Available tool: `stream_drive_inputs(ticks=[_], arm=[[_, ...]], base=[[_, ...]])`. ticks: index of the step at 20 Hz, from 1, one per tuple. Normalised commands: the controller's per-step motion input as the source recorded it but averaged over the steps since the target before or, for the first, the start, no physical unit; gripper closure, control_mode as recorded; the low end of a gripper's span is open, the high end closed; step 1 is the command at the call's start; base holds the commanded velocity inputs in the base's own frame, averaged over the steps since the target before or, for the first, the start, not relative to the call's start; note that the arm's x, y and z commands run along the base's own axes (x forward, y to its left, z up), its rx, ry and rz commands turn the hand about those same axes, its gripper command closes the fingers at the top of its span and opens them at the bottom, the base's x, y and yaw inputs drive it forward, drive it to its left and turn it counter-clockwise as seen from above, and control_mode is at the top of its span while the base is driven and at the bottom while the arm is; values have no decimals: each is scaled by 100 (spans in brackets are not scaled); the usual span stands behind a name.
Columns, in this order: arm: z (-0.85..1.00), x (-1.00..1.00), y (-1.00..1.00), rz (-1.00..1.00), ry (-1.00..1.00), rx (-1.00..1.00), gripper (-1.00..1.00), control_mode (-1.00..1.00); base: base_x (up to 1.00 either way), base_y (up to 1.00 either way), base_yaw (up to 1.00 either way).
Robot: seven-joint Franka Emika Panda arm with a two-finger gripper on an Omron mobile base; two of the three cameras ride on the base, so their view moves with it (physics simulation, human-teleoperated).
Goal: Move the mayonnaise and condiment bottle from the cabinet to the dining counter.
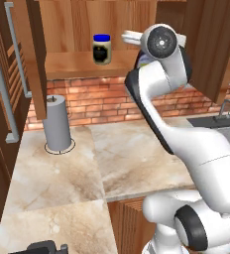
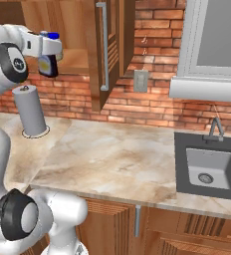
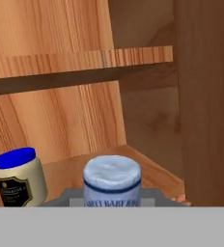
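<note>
Condiment bottle [image 3: 112, 179], label "BABY R…", clamped in pincer [image 2: 48, 54]; mayonnaise [image 3: 18, 178] beside, on cabinet [image 3: 61, 62] shelf.

Kitchen: sink [image 2: 207, 167], brick backsplash [image 2: 152, 107], cabinet [image 2: 112, 45].

The arm [image 1: 186, 149] is glossy white all over, made of fat rounded segments like bent tubes. Each joint gets a dark charcoal ring or band, and the joint ends are capped with round grey discs, the wrist cap [image 1: 161, 42] has a tiny dot dead centre and a speckled sheen. A black strip runs down the edge of the upper link. In the right base view, the wrist cap [image 2: 17, 62] carries a small pale logo mark. No cables or screws to be seen, really clean shells.
</note>
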Motion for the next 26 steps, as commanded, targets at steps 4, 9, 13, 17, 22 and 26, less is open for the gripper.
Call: stream_drive_inputs(ticks=[4, 9, 13, 17, 22, 26], arm=[[18, -100, 0, 0, -2, 0, 100, -100], [2, -100, 0, 0, 0, 0, 100, -100], [-14, -88, 0, 0, 1, 0, 100, -100], [-26, -51, 0, 0, 5, 0, 100, -100], [-36, -2, 0, 0, 17, 0, 100, -100], [-37, 0, 0, 0, 17, 0, 100, -100]], base=[[0, 0, 0], [0, 0, 0], [0, 0, 0], [0, 0, 0], [0, 0, 0], [0, 0, 0]])
